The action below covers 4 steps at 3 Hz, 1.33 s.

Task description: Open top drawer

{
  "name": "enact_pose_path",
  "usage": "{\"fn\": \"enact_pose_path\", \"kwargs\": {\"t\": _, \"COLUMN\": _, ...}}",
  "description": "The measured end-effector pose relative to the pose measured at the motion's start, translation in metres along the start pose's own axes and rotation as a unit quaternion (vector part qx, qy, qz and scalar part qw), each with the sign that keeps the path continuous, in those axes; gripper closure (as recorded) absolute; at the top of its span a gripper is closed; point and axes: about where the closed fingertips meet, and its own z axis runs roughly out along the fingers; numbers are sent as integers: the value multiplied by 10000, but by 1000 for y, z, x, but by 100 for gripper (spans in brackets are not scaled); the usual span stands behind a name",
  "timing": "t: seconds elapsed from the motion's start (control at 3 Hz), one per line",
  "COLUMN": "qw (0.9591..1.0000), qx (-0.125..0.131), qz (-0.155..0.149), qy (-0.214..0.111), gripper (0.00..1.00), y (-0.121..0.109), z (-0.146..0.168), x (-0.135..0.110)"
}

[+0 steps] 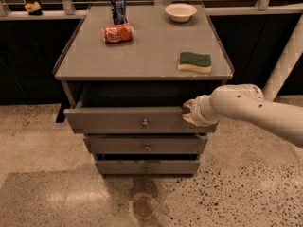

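Note:
The top drawer (123,119) is a wide grey flat front with a small round metal knob (145,123) at its centre. It stands pulled out from the grey cabinet, with a dark gap behind its front. My gripper (187,112) is at the drawer's upper right edge, at the end of my white arm (246,110), which comes in from the right. The gripper's tip is against the top rim of the drawer front. The two lower drawers (146,145) are shut.
On the cabinet top (142,51) lie a green and yellow sponge (195,61), a red can on its side (118,32), an upright blue can (118,7) and a white bowl (180,11). A white post (284,65) stands at the right. The floor is speckled stone.

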Motion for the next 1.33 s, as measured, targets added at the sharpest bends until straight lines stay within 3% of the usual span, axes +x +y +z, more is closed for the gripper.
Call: {"fn": "enact_pose_path", "kwargs": {"t": 1.33, "qw": 9999, "qx": -36, "qz": 96, "qy": 18, "gripper": 100, "y": 2, "z": -2, "x": 2}}
